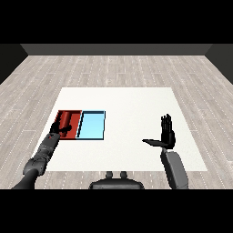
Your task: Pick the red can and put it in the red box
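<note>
The red can (67,119) is inside the red tray (73,135), toward its left half, and shows as a darker red cylinder. My left hand (58,128) reaches over the tray's near left edge, right against the can's near end and partly covering it. Whether it still holds the can is hidden at this angle. My right hand (167,134) is raised over the right side of the table, open, with straight fingers pointing up and the thumb out to the left. It holds nothing and is far from both trays.
The light blue tray (92,126) lies directly right of the red tray, sharing a wall with it. The white table (127,104) extends back and right of the trays. My left forearm (42,154) crosses the table's near left corner.
</note>
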You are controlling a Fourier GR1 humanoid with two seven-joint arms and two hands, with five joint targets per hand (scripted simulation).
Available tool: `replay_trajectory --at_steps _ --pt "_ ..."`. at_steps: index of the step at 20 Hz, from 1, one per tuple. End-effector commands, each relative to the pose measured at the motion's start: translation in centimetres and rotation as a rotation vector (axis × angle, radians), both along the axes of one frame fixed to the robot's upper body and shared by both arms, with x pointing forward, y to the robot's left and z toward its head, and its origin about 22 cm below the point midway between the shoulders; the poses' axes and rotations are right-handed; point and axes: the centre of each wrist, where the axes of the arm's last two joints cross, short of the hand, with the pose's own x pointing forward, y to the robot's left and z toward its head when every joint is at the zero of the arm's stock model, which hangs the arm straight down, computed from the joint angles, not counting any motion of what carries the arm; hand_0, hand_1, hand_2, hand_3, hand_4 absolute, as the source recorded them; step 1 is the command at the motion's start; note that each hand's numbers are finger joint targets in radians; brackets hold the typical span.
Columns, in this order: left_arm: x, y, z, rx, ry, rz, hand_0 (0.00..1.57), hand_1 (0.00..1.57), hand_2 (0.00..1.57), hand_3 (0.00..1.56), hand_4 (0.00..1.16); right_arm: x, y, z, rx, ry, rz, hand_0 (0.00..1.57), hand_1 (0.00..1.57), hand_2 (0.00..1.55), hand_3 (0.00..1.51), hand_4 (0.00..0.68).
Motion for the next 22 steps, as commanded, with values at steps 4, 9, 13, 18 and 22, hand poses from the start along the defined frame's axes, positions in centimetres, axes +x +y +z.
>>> replay_trajectory --at_steps 4,9,13,18,22 --pt "0.8 -0.1 0.8 0.09 0.192 -0.052 0.0 0.0 0.0 0.0 0.0 -0.9 -0.3 -0.1 -0.002 -0.016 0.023 0.0 0.0 0.0 0.0 0.0" --pt "0.7 -0.3 0.5 0.035 0.185 0.033 0.0 0.0 0.0 0.0 0.0 -1.2 -1.5 0.1 0.013 -0.039 0.028 0.0 0.0 0.0 0.0 0.0" --pt "1.0 -0.5 0.9 -0.018 -0.143 0.095 0.0 0.0 0.0 0.0 0.0 0.2 -0.2 2.2 0.0 -0.052 0.052 0.0 0.0 0.0 0.0 0.0" --pt "4.1 -2.4 4.8 -0.219 -0.67 -0.013 0.0 0.0 0.0 0.0 0.0 -1.4 0.9 0.1 0.035 -0.046 0.074 0.0 0.0 0.0 0.0 0.0" --pt "5.3 -5.2 6.4 -0.341 -0.917 -0.223 0.0 0.0 0.0 0.0 0.0 -0.6 0.2 0.9 0.02 -0.043 0.074 0.0 0.0 0.0 0.0 0.0"
